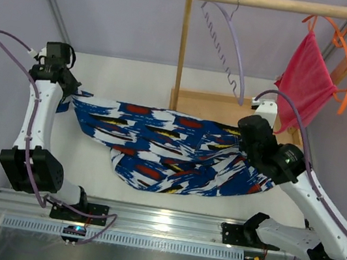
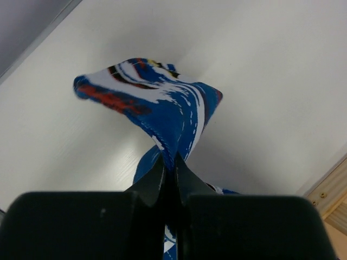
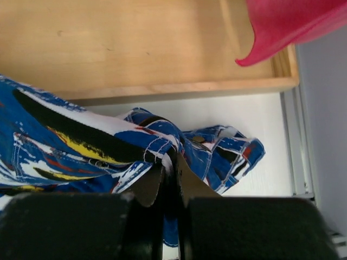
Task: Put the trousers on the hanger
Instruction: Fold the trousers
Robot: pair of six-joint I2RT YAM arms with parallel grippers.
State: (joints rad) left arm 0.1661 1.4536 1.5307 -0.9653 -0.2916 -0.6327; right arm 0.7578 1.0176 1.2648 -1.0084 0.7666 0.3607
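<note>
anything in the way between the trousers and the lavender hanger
Nothing visible does. The trousers are stretched over the table; the hanger hangs on the rail beyond them, with the pink cloth well to its right.

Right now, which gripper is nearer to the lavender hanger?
Right. The right gripper grips the trousers near the lower tip of the hanger; the left gripper holds their other end, far to the left.

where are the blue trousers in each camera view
Top view: trousers stretched across the middle of the picture.
Left wrist: trousers at centre, pinched in the left pincer.
Right wrist: trousers lower left, pinched in the right pincer.
Shared landmark: the wooden rack base, top and right wrist views.
</note>
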